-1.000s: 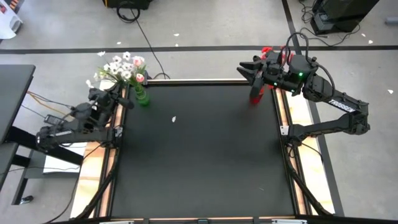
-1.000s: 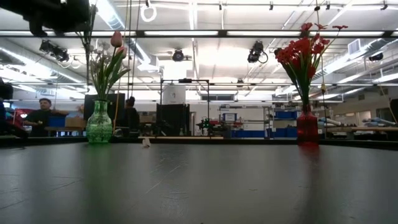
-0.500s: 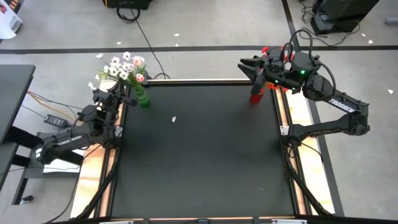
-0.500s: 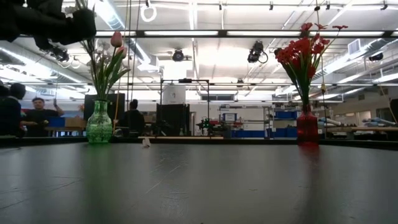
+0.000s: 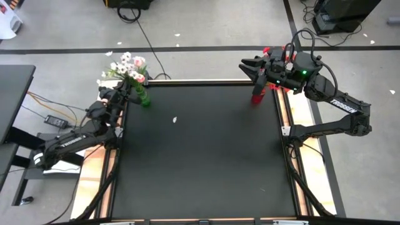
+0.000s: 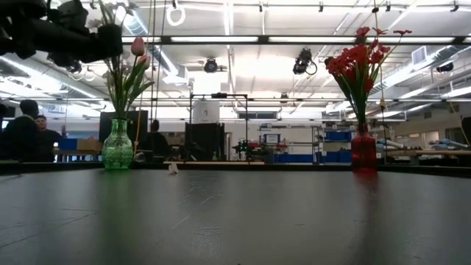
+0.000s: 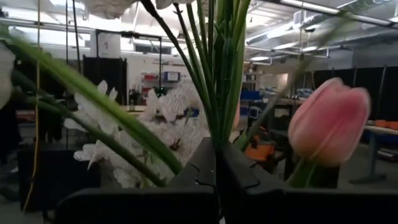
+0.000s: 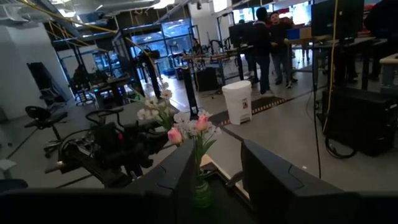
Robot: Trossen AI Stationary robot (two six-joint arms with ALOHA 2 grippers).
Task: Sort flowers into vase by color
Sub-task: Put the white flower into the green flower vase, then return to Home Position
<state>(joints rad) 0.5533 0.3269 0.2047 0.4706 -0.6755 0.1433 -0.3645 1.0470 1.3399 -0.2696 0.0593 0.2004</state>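
Observation:
A green vase stands at the table's far left corner with pink-white buds on long leaves. My left gripper, just left of the vase and well above the table, is shut on a bunch of white flowers. A pink bud shows close beside the held stems. A red vase with red flowers stands at the far right corner. My right gripper hangs open high beside the red vase, holding nothing. My left gripper pinches several thin green stems of the white flowers together between its two shut fingers. The fingers come almost level from the table's left side and lie across the stems. The bunch is lifted clear of the table, its stems rising out of the fingers.
A small white petal lies on the black table top right of the green vase. Cables run over the floor beyond the far edge. People stand in the room behind the table.
My left gripper has swung toward the green vase and sunk a little, still shut on the white flowers, which have travelled with it closer to the pink buds. My right arm has kept still.

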